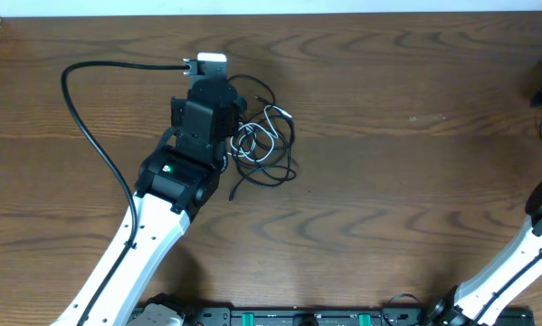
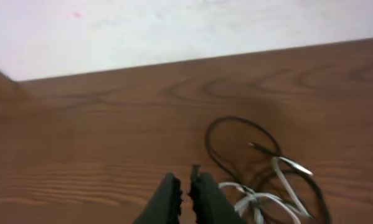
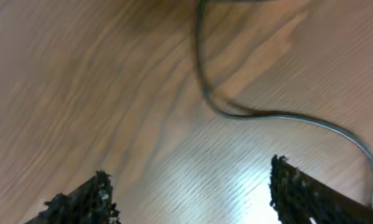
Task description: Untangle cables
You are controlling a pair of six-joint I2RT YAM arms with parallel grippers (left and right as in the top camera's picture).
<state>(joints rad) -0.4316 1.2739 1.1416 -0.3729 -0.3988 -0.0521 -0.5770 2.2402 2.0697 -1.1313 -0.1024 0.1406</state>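
the cables (image 1: 261, 145) lie in a loose tangle of black and white loops on the wooden table (image 1: 406, 181), left of its middle and nearer the far edge than the near one. the left gripper (image 2: 185, 180) sits just beside the tangle, on the side toward the left edge. its fingers (image 2: 169, 193) are drawn almost together with only a thin slit between them. we see nothing caught in that slit, though a white strand runs close by. the right gripper (image 3: 189, 193) is over bare wood near the right edge, its claw spread wide and holding nothing. a thicker dark cord (image 3: 279, 114) crosses the wood beyond its tips.
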